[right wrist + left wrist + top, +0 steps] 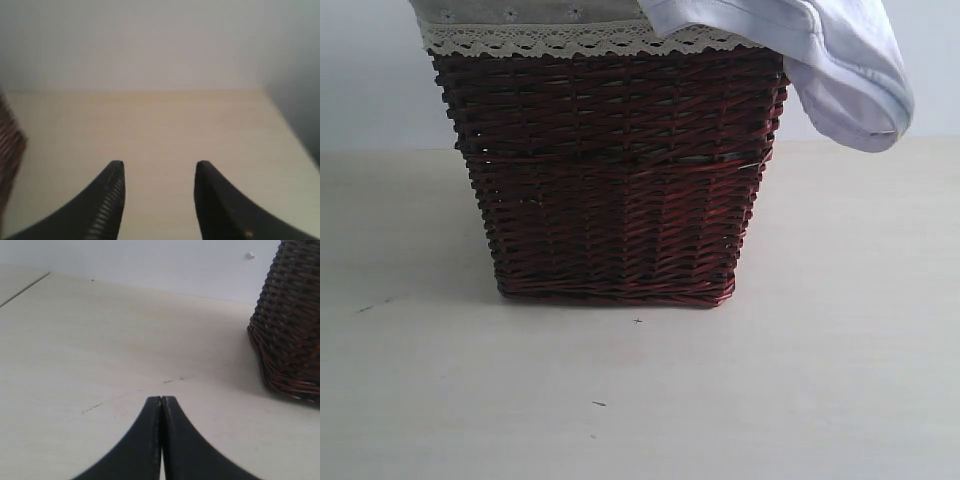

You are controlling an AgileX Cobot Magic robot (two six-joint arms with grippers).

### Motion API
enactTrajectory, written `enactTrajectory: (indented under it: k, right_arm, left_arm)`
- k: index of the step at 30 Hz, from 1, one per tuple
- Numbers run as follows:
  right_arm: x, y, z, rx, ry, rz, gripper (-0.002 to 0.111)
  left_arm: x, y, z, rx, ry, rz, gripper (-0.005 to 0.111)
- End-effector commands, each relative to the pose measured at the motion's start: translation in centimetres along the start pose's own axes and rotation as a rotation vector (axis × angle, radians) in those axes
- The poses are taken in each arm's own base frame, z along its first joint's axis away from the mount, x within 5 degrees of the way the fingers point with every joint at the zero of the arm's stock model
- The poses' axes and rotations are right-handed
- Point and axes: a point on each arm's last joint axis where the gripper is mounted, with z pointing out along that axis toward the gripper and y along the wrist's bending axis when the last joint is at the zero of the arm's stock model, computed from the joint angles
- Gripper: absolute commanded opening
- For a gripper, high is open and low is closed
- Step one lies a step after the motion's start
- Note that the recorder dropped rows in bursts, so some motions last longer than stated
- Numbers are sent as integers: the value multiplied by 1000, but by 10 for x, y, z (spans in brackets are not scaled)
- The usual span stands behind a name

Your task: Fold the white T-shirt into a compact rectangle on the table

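The white T-shirt (840, 70) hangs over the top right rim of a dark red wicker basket (615, 180) standing on the pale beige table (640, 400); part of the shirt droops down the basket's right side. Neither arm shows in the exterior view. In the left wrist view my left gripper (161, 399) is shut with nothing in it, low over the bare table, with the basket (292, 325) off to one side. In the right wrist view my right gripper (159, 165) stands open and empty over bare table (160, 125). A sliver of the basket (7, 150) shows at that view's edge.
A grey liner with lace trim (550, 30) lines the basket's top. A pale wall (150, 260) rises behind the table. Small dark specks (598, 404) mark the table in front of the basket. The table's far edge and corner (267, 92) show in the right wrist view.
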Motion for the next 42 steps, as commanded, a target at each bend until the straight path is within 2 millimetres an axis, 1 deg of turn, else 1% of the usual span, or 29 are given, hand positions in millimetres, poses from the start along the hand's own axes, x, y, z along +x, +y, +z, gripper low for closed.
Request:
enactTrajectory:
  k: [1,3,4,9,11,13,15,17,19,21,24,27,28,31,34,36,39,42]
  right_arm:
    - [-7,42,-7,-477,7,-222,44]
    - [-6,55,-14,-637,-25,-281,45]
    - [-5,58,-16,-684,-28,-282,46]
    - [8,63,-14,-738,46,-302,54]
    - [16,69,-12,-752,54,-356,58]
    - [21,73,-8,-717,46,-422,59]
    - [23,71,-3,-632,49,-449,59]
    - [21,66,2,-522,31,-474,59]
    - [17,63,5,-457,2,-469,62]
    - [14,61,6,-426,-30,-459,65]
    - [12,62,7,-420,-45,-452,68]
    - [15,65,14,-437,-14,-436,69]
    - [16,68,18,-462,4,-414,69]
    - [20,77,28,-534,29,-425,69]
    - [22,82,38,-547,41,-428,69]
    - [21,82,43,-531,24,-424,69]
    - [13,80,45,-483,-49,-415,69]
    - [8,78,47,-454,-98,-366,69]
  left_arm:
    - [-1,0,0,5,-12,1,0]
    - [-1,0,0,5,-12,1,0]
    - [-1,0,0,5,-12,1,0]
    - [-1,0,0,5,-12,1,0]
    - [-1,0,0,5,-12,1,0]
    - [-1,0,0,5,-12,1,0]
    - [-1,0,0,5,-12,1,0]
    - [-1,0,0,5,-12,1,0]
    - [-1,0,0,5,-12,1,0]
    - [-1,0,0,5,-12,1,0]
    - [-1,0,0,5,-12,1,0]
    - [-1,0,0,5,-12,1,0]
    - [-1,0,0,5,-12,1,0]
    - [-1,0,0,5,-12,1,0]
    - [-1,0,0,5,-12,1,0]
    - [-1,0,0,5,-12,1,0]
    - [-1,0,0,5,-12,1,0]
    - [-1,0,0,5,-12,1,0]
